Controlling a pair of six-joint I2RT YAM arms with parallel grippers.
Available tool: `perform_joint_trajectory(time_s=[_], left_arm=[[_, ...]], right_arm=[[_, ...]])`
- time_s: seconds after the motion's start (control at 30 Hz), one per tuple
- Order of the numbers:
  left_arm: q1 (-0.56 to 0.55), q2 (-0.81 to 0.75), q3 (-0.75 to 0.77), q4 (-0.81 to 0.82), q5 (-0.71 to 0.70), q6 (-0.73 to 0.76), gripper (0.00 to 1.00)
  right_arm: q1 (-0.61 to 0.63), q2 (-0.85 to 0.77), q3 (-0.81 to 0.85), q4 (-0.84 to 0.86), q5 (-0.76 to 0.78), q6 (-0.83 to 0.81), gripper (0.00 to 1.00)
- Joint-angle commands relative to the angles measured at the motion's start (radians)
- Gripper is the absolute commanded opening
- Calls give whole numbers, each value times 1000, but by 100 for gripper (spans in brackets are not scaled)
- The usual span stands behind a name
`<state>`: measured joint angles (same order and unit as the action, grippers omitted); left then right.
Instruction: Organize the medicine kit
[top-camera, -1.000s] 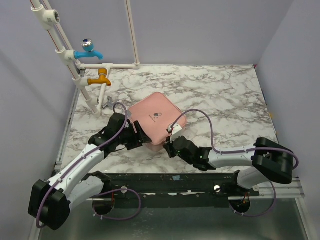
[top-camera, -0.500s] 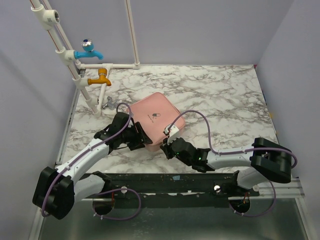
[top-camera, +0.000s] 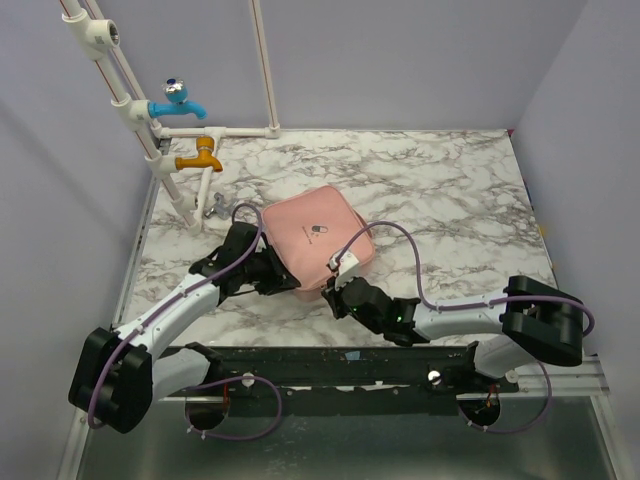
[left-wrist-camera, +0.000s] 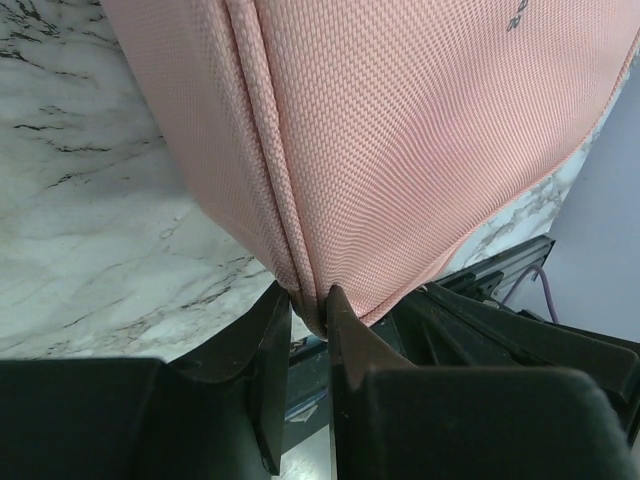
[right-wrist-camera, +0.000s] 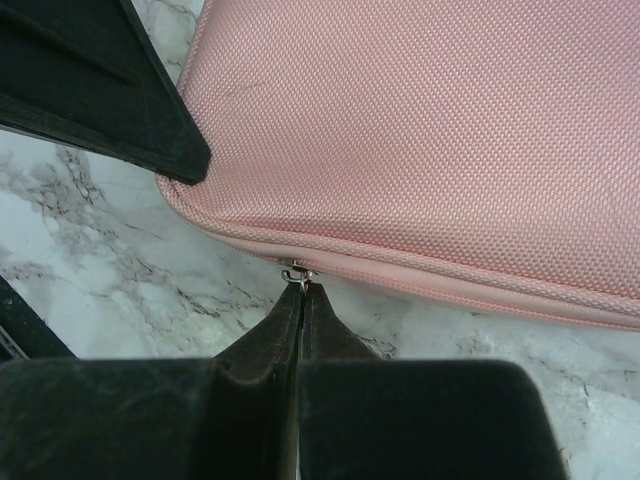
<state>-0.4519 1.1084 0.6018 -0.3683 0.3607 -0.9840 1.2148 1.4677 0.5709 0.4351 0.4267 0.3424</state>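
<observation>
marble table (top-camera: 450, 190) under lilac walls (top-camera: 400, 60), taps (top-camera: 180, 102) far left. left gripper (left-wrist-camera: 308, 302) pinches the medicine kit (top-camera: 315, 238) at its seam. right gripper (right-wrist-camera: 300, 292) is clamped on the zipper pull (right-wrist-camera: 295, 271).

left arm (top-camera: 162, 318), right arm (top-camera: 455, 318): white links, black joints | cables (top-camera: 388, 223): purple | jaws: black

- Bright, even overhead light; faint, soft shadows on the marble table (top-camera: 450, 190).
- Wrist views: the pink case (right-wrist-camera: 450, 120) shows a sharp weave; the black fingers (left-wrist-camera: 270, 370), up close, are slightly blurred.
</observation>
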Motion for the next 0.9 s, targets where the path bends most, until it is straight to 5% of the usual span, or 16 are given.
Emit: perform_joint_trajectory(time_s=[0.0,0.43,0.87], left_arm=[[13,-10,-6,21,-10,45,7],[50,-57,-20,-1,-1,94,6],[83,-159,-34,-80,-20,141,6]], right_arm=[[10,-24,-13,0,94,-24,1],[-37,-82,-25,-147,297,17,1],[-251,-117,-4,-228,251,34,1]])
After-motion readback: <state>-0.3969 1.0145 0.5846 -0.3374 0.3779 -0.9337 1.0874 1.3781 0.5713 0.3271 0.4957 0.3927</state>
